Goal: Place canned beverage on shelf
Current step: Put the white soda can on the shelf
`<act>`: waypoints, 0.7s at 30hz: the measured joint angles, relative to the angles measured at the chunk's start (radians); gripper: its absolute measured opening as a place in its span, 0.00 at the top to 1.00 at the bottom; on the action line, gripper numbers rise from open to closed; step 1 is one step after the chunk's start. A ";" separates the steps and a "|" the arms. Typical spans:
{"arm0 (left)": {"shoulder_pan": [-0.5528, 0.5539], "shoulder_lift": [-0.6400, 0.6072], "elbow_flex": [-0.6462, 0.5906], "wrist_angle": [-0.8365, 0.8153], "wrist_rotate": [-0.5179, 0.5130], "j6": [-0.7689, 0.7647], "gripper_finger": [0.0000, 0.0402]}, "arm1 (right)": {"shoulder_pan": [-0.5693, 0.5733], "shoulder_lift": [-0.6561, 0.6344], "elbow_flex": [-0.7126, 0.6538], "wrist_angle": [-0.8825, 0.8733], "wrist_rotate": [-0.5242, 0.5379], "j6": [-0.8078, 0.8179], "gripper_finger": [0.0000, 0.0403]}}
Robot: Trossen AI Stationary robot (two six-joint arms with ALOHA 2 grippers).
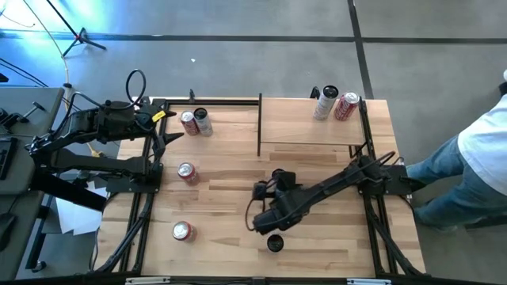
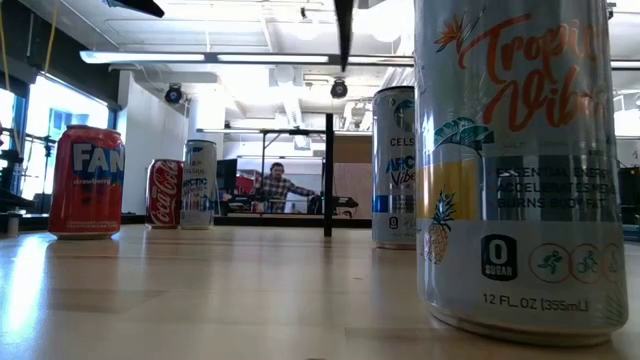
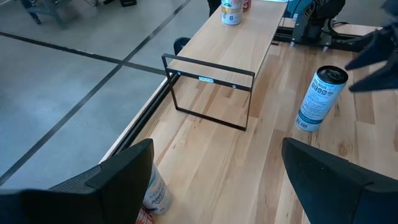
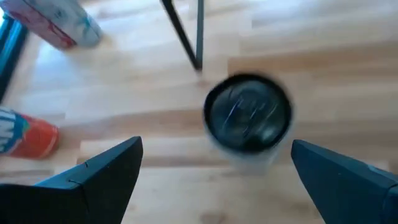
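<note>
We take the shelf (image 1: 313, 120) as our landmark: a light-wood board in a thin black frame at the table's far side, towards the right, already carrying two cans (image 1: 336, 104) at its far right corner.

The can that matters now is the dark-topped can (image 1: 275, 243), standing upright on the table near its middle, well on the near side of the shelf. The right gripper (image 1: 265, 224) hangs just above and beside it, jaws spread wide and holding nothing. In the right wrist view the can's round lid (image 4: 248, 113) sits between and ahead of the two fingers (image 4: 106, 171), so the jaws look down along the can's upright long axis. The right arm is plainly the nearer one.

The left gripper (image 1: 162, 134) waits off the shelf's left end, beside two cans (image 1: 195, 121), partly open and empty.

Readable writing, from the low view: "FAN" on a red can (image 2: 87, 181) (presumably Fanta), Coca-Cola script on another (image 2: 164, 192), "CELS" on a tall one (image 2: 393, 165), and on the nearest can (image 2: 515, 160) "Tropi… Vib…", "0 SUGAR" and "12 FL. OZ (355mL)".
</note>
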 joint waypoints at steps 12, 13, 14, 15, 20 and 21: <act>0.000 0.000 0.000 0.000 0.000 0.000 0.17 | 0.042 -0.257 -0.365 0.001 0.175 0.007 0.01; 0.000 0.000 0.000 0.000 0.000 0.000 0.17 | 0.054 -0.261 -0.400 0.015 0.217 0.008 0.01; 0.000 0.000 0.000 0.000 0.000 0.000 0.17 | 0.066 -0.261 -0.430 0.038 0.258 0.011 0.01; 0.000 0.000 0.000 0.000 0.000 0.000 0.17 | 0.078 -0.260 -0.456 0.064 0.291 0.013 0.01; 0.000 0.000 0.000 0.000 0.000 0.000 0.17 | 0.135 -0.257 -0.574 0.224 0.393 -0.030 0.01; 0.000 0.000 0.000 0.000 0.000 0.000 0.17 | 0.144 -0.257 -0.590 0.238 0.404 -0.046 0.01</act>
